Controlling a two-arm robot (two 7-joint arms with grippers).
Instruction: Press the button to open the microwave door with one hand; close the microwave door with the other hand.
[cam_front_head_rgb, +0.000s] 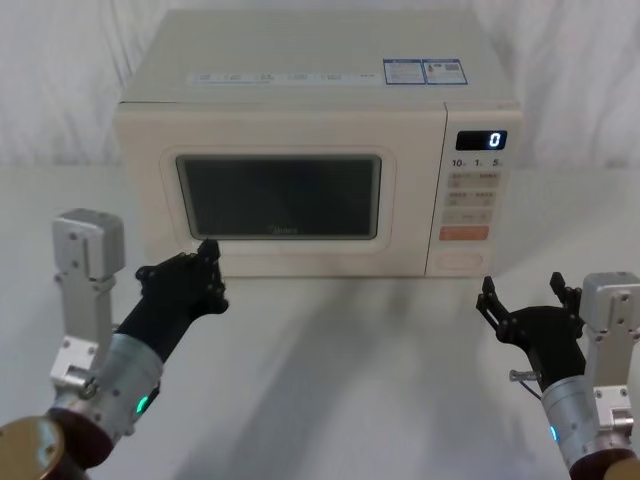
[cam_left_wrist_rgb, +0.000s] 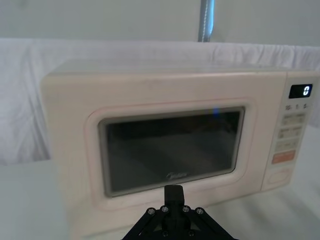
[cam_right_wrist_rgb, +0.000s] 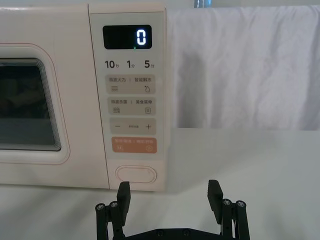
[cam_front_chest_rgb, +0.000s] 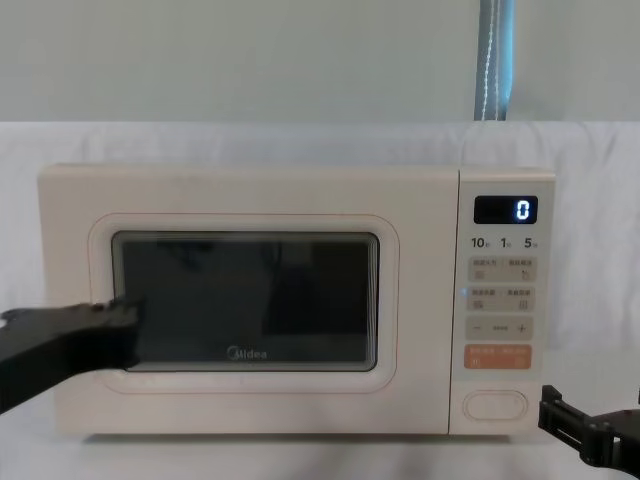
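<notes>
The cream microwave stands at the back of the table with its door (cam_front_head_rgb: 280, 195) shut flat against the body. The plain oval button (cam_front_head_rgb: 460, 261) sits at the bottom of the keypad panel, under the orange key. My left gripper (cam_front_head_rgb: 207, 252) is shut and points at the door's lower left corner, a short way in front of it; the left wrist view shows its closed tip (cam_left_wrist_rgb: 173, 192) just below the door's window. My right gripper (cam_front_head_rgb: 522, 288) is open, low over the table, in front of the button and a little to its right. In the right wrist view its fingers (cam_right_wrist_rgb: 124, 192) flank empty space below the button (cam_right_wrist_rgb: 136, 175).
The keypad panel's display (cam_front_head_rgb: 482, 140) reads 0, with small text keys and an orange key (cam_front_head_rgb: 464, 233) below it. A white cloth covers the table (cam_front_head_rgb: 350, 360) and hangs behind the microwave. A metal pole (cam_front_chest_rgb: 494, 60) rises behind the backdrop.
</notes>
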